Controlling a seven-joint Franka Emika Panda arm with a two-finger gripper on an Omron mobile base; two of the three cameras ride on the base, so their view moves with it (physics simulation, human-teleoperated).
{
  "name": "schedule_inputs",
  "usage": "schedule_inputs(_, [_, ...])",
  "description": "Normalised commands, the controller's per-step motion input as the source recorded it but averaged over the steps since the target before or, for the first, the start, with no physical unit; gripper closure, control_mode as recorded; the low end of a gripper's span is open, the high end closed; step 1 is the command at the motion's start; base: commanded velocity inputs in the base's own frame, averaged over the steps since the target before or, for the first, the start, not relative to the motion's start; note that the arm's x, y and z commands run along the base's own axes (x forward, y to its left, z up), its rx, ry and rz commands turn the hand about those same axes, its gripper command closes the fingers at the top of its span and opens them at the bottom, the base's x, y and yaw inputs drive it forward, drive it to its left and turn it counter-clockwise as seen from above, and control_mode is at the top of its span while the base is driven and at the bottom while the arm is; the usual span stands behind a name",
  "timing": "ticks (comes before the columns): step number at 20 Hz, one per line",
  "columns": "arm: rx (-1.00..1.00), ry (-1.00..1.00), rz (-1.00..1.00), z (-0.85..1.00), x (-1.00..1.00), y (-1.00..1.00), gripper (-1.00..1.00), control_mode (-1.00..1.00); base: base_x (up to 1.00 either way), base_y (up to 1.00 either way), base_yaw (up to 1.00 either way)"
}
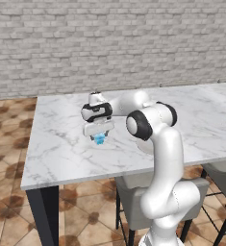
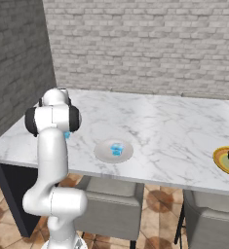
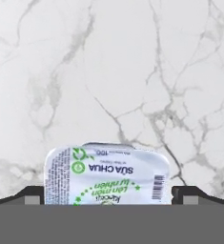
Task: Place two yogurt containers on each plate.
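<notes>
Now | yogurt container (image 3: 107,175) between pincer (image 3: 107,196) fingertips; above table (image 3: 132,71)

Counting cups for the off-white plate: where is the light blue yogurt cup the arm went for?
In the left base view the yogurt cup sits between the gripper jaws, just above the marble table, near its left end.

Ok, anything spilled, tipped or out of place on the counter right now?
Nothing stands out. The end effector holds a light blue yogurt container above the marble counter; another sits upright on the off-white plate, and a dark one lies on the yellow-rimmed plate.
</notes>
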Motion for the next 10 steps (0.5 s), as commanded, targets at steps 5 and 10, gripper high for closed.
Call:
schedule_inputs(5, [0.0, 0.0, 0.0, -0.18, 0.0, 0.05, -1.0, -1.0, 0.0, 0.0, 0.0])
schedule_inputs(10, [0.0, -0.02, 0.0, -0.12, 0.0, 0.07, -1.0, -1.0, 0.0, 0.0, 0.0])
